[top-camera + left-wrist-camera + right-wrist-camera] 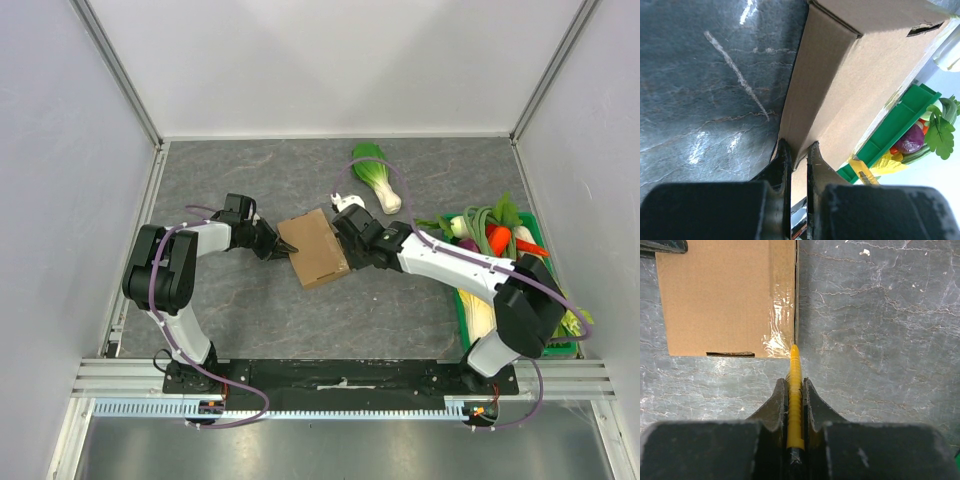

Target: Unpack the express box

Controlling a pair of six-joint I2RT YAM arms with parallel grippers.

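The express box, flat brown cardboard, lies mid-table, flat on the mat. My left gripper is shut at the box's left edge; in the left wrist view its closed tips press against the edge of the box. My right gripper is at the box's right side, shut on a yellow utility knife. The knife's tip meets the near corner of the box, at a strip of clear tape along the right edge. The right gripper holds the knife straight ahead.
A bok choy lies at the back, a small white object near it. A green crate with several vegetables stands at the right, its wall also in the left wrist view. Walls enclose the table.
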